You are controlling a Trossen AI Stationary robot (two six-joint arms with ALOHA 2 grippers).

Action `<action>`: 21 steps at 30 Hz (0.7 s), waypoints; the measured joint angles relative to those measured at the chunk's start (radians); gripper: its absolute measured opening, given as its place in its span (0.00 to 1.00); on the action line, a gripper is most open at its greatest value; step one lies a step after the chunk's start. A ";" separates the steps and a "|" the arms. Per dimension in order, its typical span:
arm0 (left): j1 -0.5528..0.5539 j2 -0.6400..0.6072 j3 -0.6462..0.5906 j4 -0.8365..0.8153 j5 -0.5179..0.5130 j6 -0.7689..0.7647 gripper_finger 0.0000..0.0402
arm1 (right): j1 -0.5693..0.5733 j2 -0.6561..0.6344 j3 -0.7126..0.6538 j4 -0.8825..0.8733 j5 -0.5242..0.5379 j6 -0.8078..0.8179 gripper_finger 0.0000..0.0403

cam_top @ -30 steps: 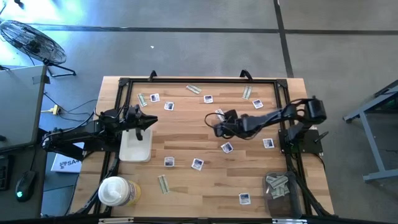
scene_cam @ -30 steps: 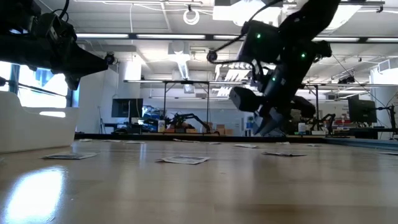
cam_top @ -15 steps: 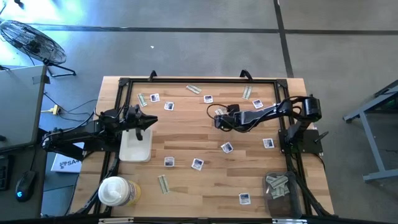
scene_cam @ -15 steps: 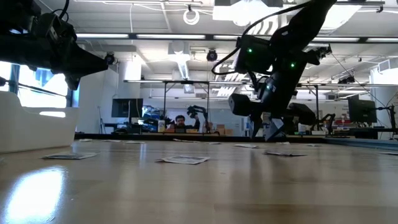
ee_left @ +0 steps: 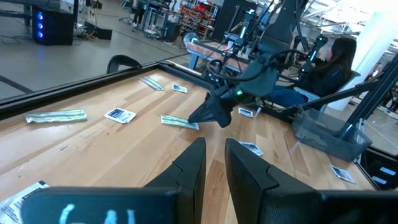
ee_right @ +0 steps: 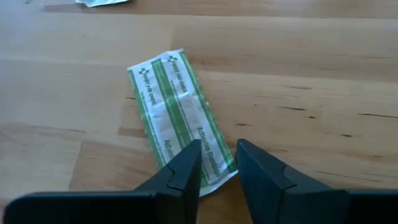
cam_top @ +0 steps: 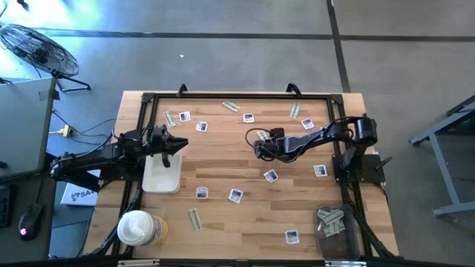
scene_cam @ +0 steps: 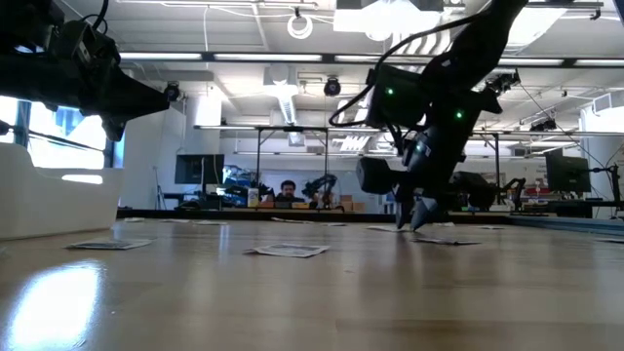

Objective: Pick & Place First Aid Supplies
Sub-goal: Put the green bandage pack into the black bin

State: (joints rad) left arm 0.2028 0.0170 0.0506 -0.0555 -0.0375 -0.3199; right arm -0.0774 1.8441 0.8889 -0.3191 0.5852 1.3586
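Note:
Square white packets and pale green strips lie scattered flat on the wooden table, for instance a packet point(cam_top: 271, 176) and a strip point(cam_top: 194, 218). My right gripper point(cam_top: 258, 145) is low over the table's middle, slightly open. Its wrist view shows a green-and-white strip point(ee_right: 180, 118) lying flat, with the fingertips point(ee_right: 217, 163) over one end of it. In the low view the fingertips point(scene_cam: 414, 222) reach down to the table top. My left gripper point(cam_top: 178, 143) waits above the white tray point(cam_top: 162, 176), narrowly open and holding nothing. My right gripper comes at the strip's end point(ee_right: 214, 158) from above, slanting, with its fingers lying along the strip. The fingers hide that end, so I cannot tell whether they touch it. The strip lies flat on the table.
A round white-lidded tub point(cam_top: 136, 228) stands at the near left corner. A dark bin point(cam_top: 332, 222) holding strips sits at the near right edge. A black frame point(cam_top: 237, 96) rims the table. People sit in the room beyond point(scene_cam: 285, 190).
My right gripper has moved a little toward the table's far edge and come down from a little above the table, until its fingertips are at the table top over the strip. The left arm and the packets have kept still.

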 joint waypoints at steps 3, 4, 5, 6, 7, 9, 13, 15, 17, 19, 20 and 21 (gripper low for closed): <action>0.000 0.000 0.000 0.000 0.000 0.000 0.15 | 0.006 0.000 -0.001 -0.003 0.002 0.002 0.18; 0.000 0.000 0.000 0.000 0.000 0.000 0.15 | 0.007 0.000 -0.001 -0.004 0.002 0.002 0.16; 0.000 0.000 0.000 0.000 0.000 0.000 0.15 | 0.009 0.000 -0.002 -0.005 0.001 0.003 0.15; 0.000 0.000 0.000 0.000 0.000 0.000 0.15 | 0.012 0.000 -0.002 -0.006 0.001 0.003 0.14; 0.000 0.000 0.000 0.000 0.000 0.000 0.15 | 0.014 0.000 -0.002 -0.007 0.001 0.003 0.14; 0.000 0.000 0.000 0.000 0.000 0.000 0.15 | 0.022 -0.001 -0.002 -0.012 0.006 0.003 0.13; 0.000 0.000 0.000 0.000 0.000 0.000 0.15 | 0.031 -0.018 -0.002 -0.044 -0.003 0.025 0.16; 0.000 0.000 0.000 0.000 0.000 0.000 0.15 | 0.032 -0.030 -0.002 -0.057 -0.016 0.029 0.19; 0.000 0.000 0.000 0.000 0.000 0.000 0.15 | 0.034 -0.033 -0.003 -0.059 -0.026 0.027 0.21; 0.000 0.000 0.000 0.000 0.000 0.000 0.15 | 0.038 -0.033 -0.003 -0.058 -0.025 0.025 0.24; 0.000 0.000 0.000 0.000 0.000 0.000 0.15 | 0.040 -0.033 -0.003 -0.058 -0.025 0.025 0.24; 0.000 0.000 0.000 0.000 0.000 0.000 0.15 | 0.043 -0.033 -0.003 -0.057 -0.027 0.025 0.25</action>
State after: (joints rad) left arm 0.2026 0.0170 0.0507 -0.0558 -0.0372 -0.3201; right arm -0.0347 1.8111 0.8864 -0.3764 0.5584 1.3836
